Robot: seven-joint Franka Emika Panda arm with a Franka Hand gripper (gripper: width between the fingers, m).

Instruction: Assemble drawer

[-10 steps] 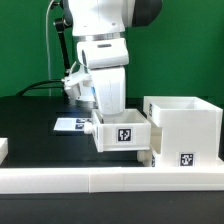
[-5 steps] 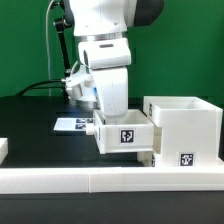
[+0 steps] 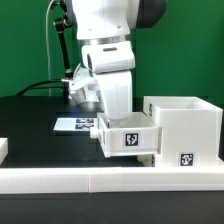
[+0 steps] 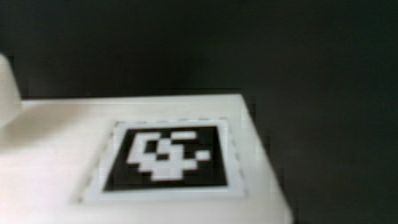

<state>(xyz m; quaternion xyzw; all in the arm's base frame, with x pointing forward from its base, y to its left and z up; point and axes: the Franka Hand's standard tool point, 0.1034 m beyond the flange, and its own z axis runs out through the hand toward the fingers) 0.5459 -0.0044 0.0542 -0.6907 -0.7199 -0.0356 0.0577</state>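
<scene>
In the exterior view my gripper (image 3: 117, 119) reaches down into a small white drawer tray (image 3: 128, 138) with a square tag on its face. The fingertips are hidden behind the tray's wall, and the tray moves with the hand. The tray's right side touches the large white box housing (image 3: 185, 122), which has a tag (image 3: 186, 158) low on its front. The wrist view shows a white tray surface with a black-and-white tag (image 4: 169, 155) against the black table; no fingers show there. The second tray is not clearly in view.
A low white rail (image 3: 90, 181) runs along the front. The marker board (image 3: 74, 124) lies flat on the black table behind the tray. A white piece (image 3: 3, 149) pokes in at the exterior view's left edge. A green wall stands behind.
The arm and the tray it holds have shifted toward the exterior view's right, closer against the box housing. The housing has not moved.
</scene>
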